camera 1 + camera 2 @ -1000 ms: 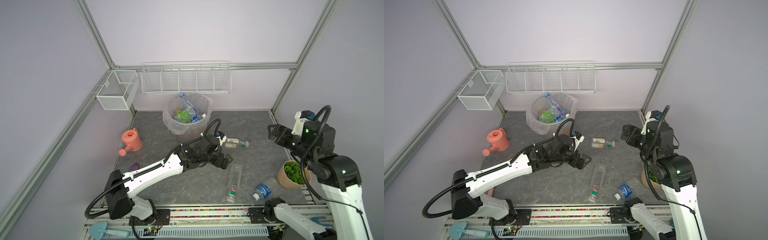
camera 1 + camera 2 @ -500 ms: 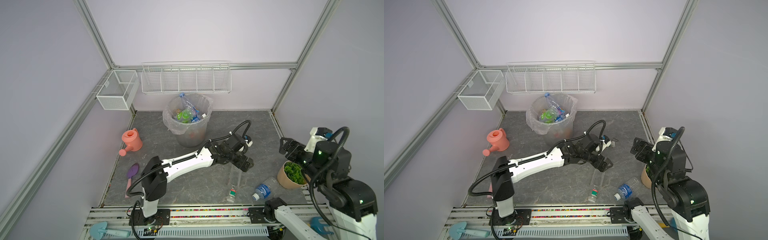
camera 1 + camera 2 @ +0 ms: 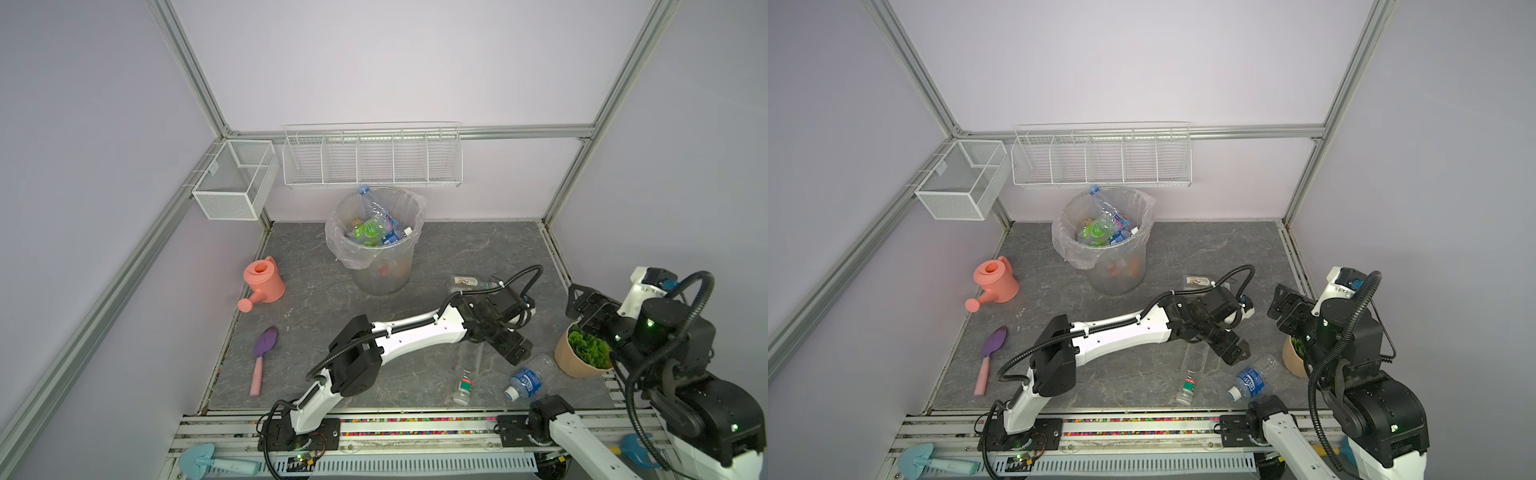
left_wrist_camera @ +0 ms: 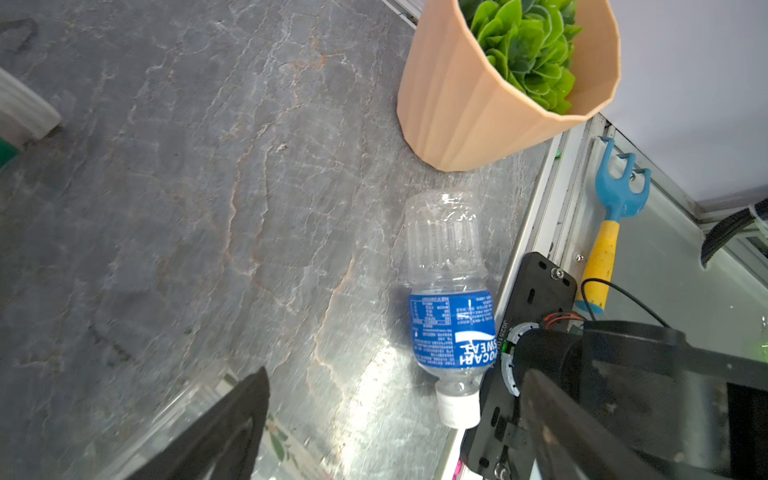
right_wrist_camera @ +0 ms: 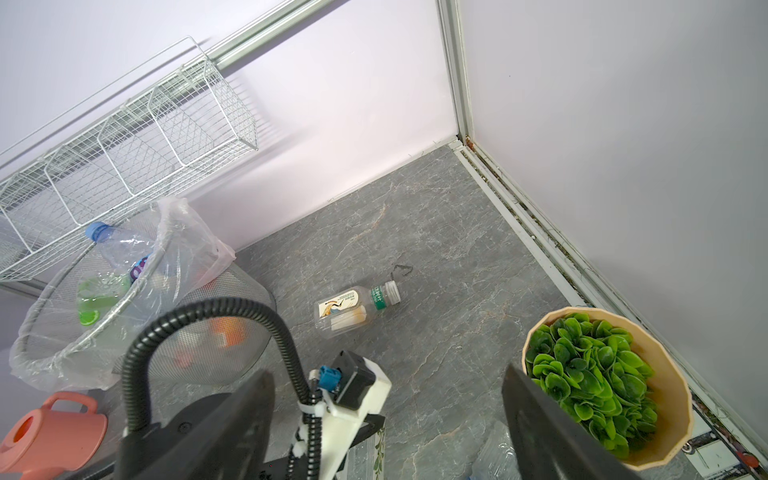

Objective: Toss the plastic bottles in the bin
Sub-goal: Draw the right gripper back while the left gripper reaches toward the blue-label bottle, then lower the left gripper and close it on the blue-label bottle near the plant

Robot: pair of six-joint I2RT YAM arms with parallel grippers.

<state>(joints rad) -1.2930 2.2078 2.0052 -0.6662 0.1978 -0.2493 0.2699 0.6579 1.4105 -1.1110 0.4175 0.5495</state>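
The bin (image 3: pixel 376 270), grey and lined with a clear bag, stands at the back holding several bottles. Three plastic bottles lie on the floor: a blue-labelled one (image 3: pixel 527 379) (image 4: pixel 451 299) at the front right, a tall clear one (image 3: pixel 466 374) beside it, and a beige-labelled one (image 3: pixel 467 281) (image 5: pixel 356 308) further back. My left gripper (image 3: pixel 523 353) (image 4: pixel 395 436) hangs open and empty well above the floor, between the tall and the blue-labelled bottle. My right gripper (image 3: pixel 575 301) (image 5: pixel 382 432) is open and empty, raised near the right wall.
A tan pot with a green plant (image 3: pixel 582 355) stands by the right edge, close to the blue-labelled bottle. A pink watering can (image 3: pixel 264 282) and a purple trowel (image 3: pixel 264 357) lie at the left. White wire baskets (image 3: pixel 372 156) hang on the walls.
My left arm has stretched from the middle of the floor out to the front right, over the tall bottle. The right arm has drawn back toward the front right.
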